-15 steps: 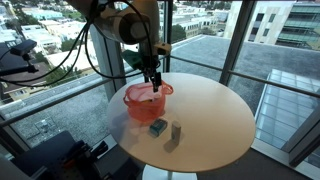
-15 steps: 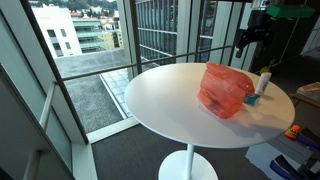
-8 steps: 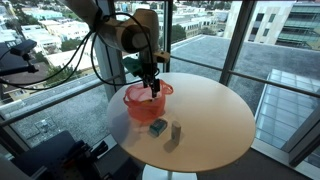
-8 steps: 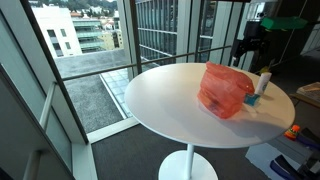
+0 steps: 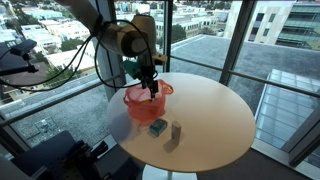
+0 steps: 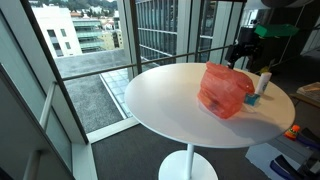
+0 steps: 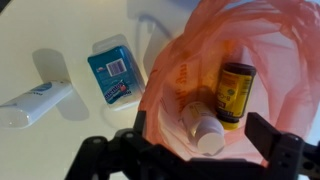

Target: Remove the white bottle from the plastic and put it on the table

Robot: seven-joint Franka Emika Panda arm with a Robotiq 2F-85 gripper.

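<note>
Right now the hand (image 7: 190,158) is spread wide with nothing in its grasp. Its two dark fingers (image 7: 283,150) show along the lower edge of the wrist view, one on either side of the mouth of the red-orange plastic bag (image 7: 265,45). Down inside the bag lies the white bottle (image 7: 204,130), whitish and a little blurred, just beside a yellow and black container (image 7: 236,92). The hand touches neither of them. Outside the bag, a teal box (image 7: 113,72) with a barcode label rests on the pale counter (image 7: 50,40). A pale tube (image 7: 35,103) sits farther out from the bag, close to the box but apart from it. In an exterior view the arm bends down from above and the hand (image 5: 153,88) hangs at the wavy rim of the bag (image 5: 140,105). Whether its fingertips have passed below that rim I cannot tell. The bag stands near the edge of the round counter (image 5: 215,115), with the teal box (image 5: 158,127) and the tube (image 5: 175,132) upright just beside it toward the camera. In an exterior view from another side, the hand (image 6: 240,58) shows above and behind the bag (image 6: 225,92). The tube (image 6: 264,83) stands upright past the bag, with the teal box (image 6: 252,99) at its foot. In both exterior views the bag's cloudy wall hides the bottle.
</note>
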